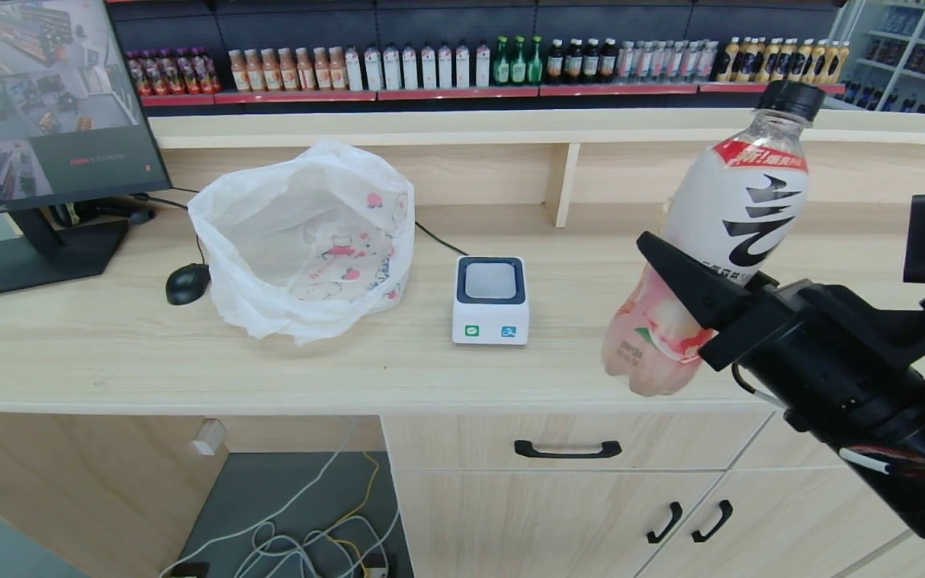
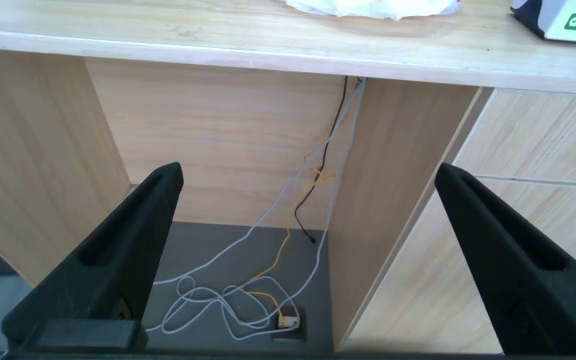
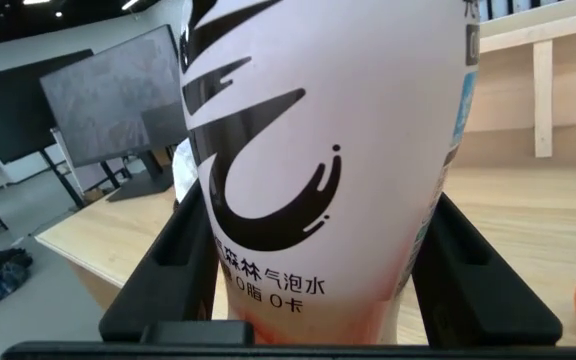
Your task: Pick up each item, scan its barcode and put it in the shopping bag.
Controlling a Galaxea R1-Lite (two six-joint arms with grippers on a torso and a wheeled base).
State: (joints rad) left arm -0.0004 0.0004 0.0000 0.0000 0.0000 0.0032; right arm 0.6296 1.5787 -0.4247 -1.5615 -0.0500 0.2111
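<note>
Bottle held tilted over the near right edge of the counter, right gripper jaws pinching its lower body. Left gripper hangs just above counter height at the front edge, jaws spread, empty. Scanner mid-counter; shopping bag farther left, mouth open. Risk: the low grip on smooth plastic may let the bottle pivot or slip, and the barcode may miss the scanner window.

The right gripper clamps a tilted peach drink bottle above the counter's right side. The white scanner sits mid-counter. The open shopping bag stands left of it, with a mouse beyond.
</note>
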